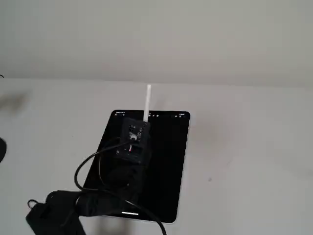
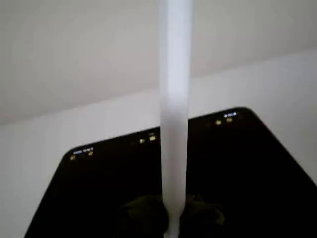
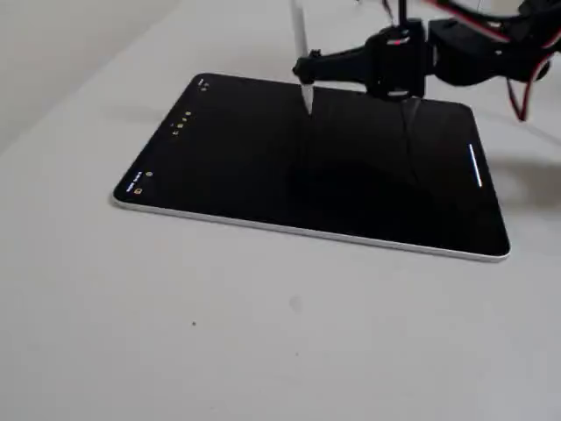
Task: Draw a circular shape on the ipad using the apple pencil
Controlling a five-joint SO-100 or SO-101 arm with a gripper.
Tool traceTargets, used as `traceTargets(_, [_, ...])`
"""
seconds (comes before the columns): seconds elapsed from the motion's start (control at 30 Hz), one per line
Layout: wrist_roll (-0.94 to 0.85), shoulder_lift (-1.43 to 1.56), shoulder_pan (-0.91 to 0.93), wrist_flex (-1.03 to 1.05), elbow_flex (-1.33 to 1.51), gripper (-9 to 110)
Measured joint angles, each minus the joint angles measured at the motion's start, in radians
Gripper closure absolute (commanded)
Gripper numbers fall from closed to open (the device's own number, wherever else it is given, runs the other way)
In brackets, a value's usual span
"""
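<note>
Gripping thin white apple pencil [image 3: 301,53] upright, black two-finger gripper [image 3: 304,68] kept tip just above flat black ipad [image 3: 263,167], frame centre. Held vertical, probably for clean strokes; no circular shape visible yet.

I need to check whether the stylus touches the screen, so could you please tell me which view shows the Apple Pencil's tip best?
A fixed view: the Apple Pencil tip hangs above the iPad. The other hides it; the wrist view crops it.

A black robot arm reaches in from the right of a fixed view, its forearm roughly level. Its gripper [image 3: 308,68] is closed on a white pencil [image 3: 301,48], held nearly upright, tip down. Black and red cables loop along the arm.
</note>
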Motion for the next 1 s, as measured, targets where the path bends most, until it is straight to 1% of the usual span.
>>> traceTargets(0.27, [-0.023,-0.100,0.005,-0.052,-0.048,102])
traceTargets(0.57, [-0.028,-0.137,0.006,-0.063,-0.074,102])
traceTargets(1.0, [-0.063,-0.204,-0.037,-0.176,-0.081,102])
